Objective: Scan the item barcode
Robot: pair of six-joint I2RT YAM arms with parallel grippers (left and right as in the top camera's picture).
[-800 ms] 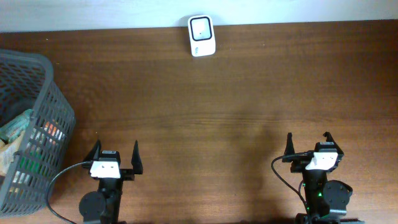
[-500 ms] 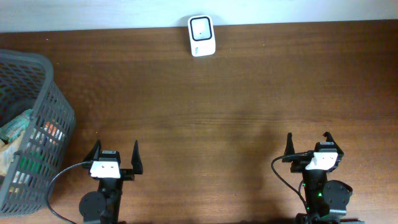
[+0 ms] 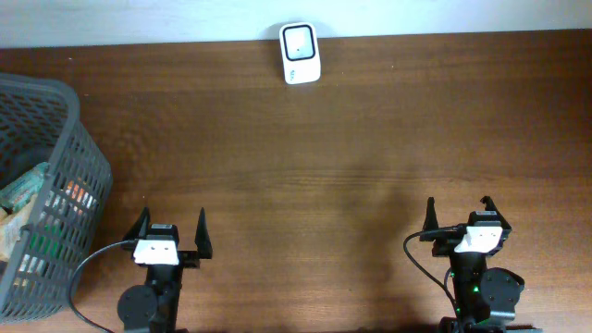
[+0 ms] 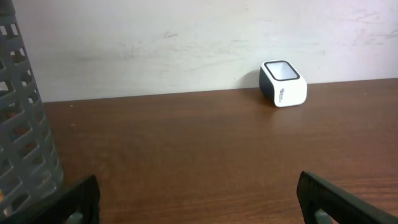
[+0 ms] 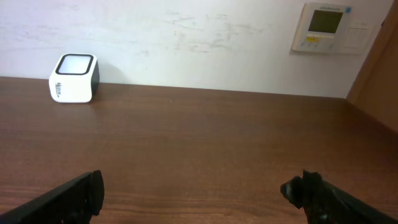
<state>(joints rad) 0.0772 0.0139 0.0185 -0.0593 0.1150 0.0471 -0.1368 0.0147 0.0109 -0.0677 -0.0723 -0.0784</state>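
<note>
Above the desk (image 3: 324,157) the left pincer (image 3: 173,216) and right pincer (image 3: 459,203) gape empty; we judge the packets (image 3: 25,183) in the basket (image 3: 69,92) light, crinkly, best pinched by a flat edge.

Both arms are black, each with a white block (image 3: 154,248) behind two thin, pointed black fingers. The left gripper (image 3: 172,223), at seven o'clock in the overhead view, has a black cable (image 3: 76,276) looping out toward nine o'clock. The right gripper (image 3: 459,210), at five o'clock, shows a green light (image 3: 474,289).
</note>
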